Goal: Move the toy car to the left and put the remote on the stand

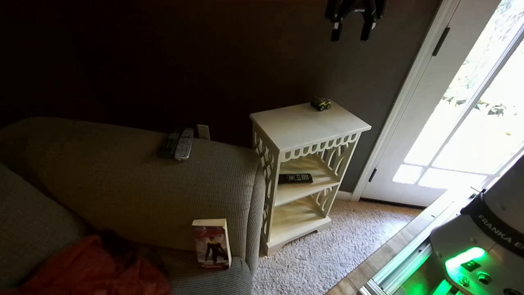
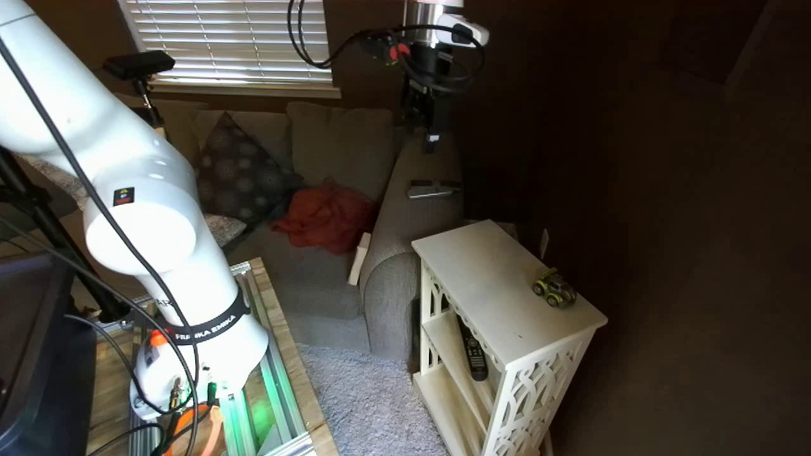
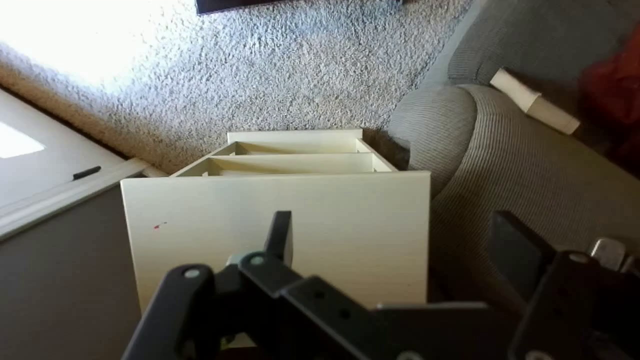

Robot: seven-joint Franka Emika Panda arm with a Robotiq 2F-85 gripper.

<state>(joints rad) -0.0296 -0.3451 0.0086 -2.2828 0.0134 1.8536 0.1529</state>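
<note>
The toy car, small and green-black, sits on the stand's top near the back wall-side corner; it also shows in an exterior view. The cream-white stand has a rectangular top and lattice sides; it shows in both exterior views and in the wrist view. The light grey remote lies on the sofa arm beside a darker oblong remote. My gripper is open and empty, high above the stand and sofa arm. In the wrist view the gripper's fingers are wide apart; the car is mostly hidden there.
A black remote lies on the stand's middle shelf. The sofa arm stands close beside the stand. A book and a red cloth are on the sofa seat. A wall and a glass door border the stand.
</note>
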